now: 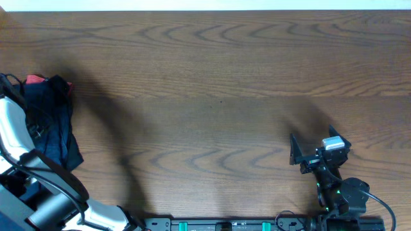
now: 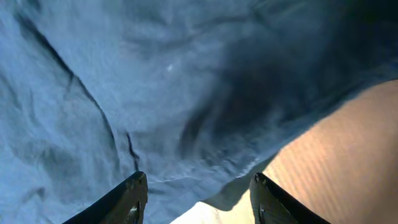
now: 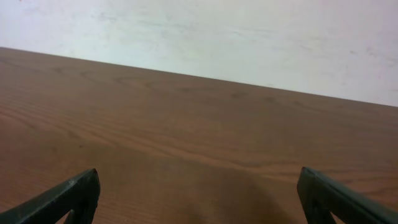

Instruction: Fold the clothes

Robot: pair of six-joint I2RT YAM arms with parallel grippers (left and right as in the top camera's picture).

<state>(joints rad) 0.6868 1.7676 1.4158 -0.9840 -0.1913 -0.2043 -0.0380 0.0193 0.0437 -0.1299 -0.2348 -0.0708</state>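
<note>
1. Step in hand, as judged: the reach for a first garment. No folding has begun, and the clothes [image 1: 54, 125] lie in a bunched heap.
2. The left gripper [image 2: 198, 200] is partly open with nothing caught between its fingers. Blue cloth fills the view directly ahead of its tips. Whether the tips touch the cloth cannot be told.
3. The right gripper [image 1: 297, 151] is spread and also empty. It hangs above the bare table [image 1: 212, 96], with the heap well apart from it, far off to its left.
4. The heap sits under and ahead of the left gripper. A strip of bare wood shows past that gripper's right finger [image 2: 273, 200], so a cloth edge runs close by on that side.
5. Look of the cloth: dark navy, soft and heavily creased, with long ridges running across it. A red piece [image 1: 35, 80] shows at the far end of the heap, beyond the left gripper.
6. Next move, as judged: close the left gripper on one layer near that edge, then draw the garment toward the open table so it can be spread flat. The right gripper would need to cross over to pin or take a second corner.
7. Risk: pinching several layers at once and dragging the whole heap.
</note>
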